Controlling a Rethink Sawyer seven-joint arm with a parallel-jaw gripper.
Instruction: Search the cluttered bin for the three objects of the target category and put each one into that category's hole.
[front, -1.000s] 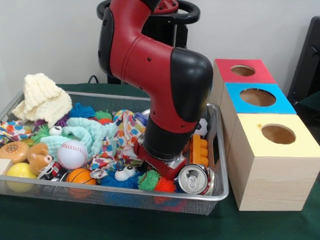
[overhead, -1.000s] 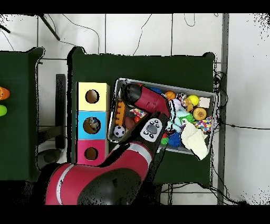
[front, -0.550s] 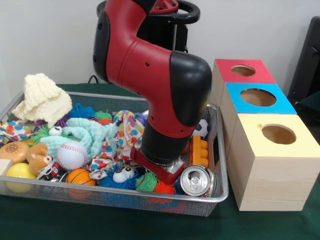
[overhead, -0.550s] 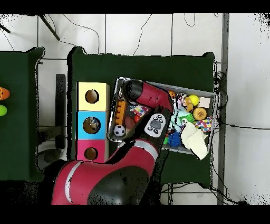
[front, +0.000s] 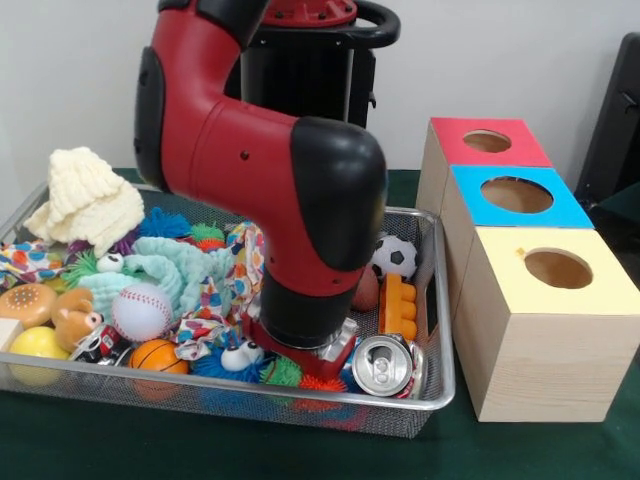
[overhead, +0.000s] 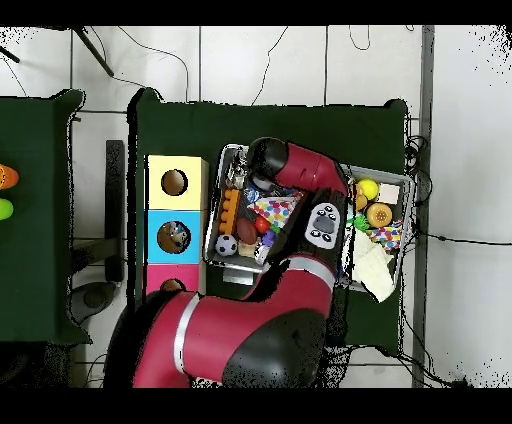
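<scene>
Down in the wire-mesh bin (front: 440, 380), the red and black arm (front: 290, 190) hides its gripper among fuzzy toys beside the silver drink can (front: 383, 364) (open or closed, I cannot tell), with the black-and-white football (front: 395, 256) near the three holed wooden boxes (front: 540, 300).

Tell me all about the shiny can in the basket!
The can is silvery metal, lying on its side so its round top with the pull tab faces the front. It sits in the wire basket's front corner nearest the yellow box, beside the orange block toy, right by the robot's wrist.
</scene>
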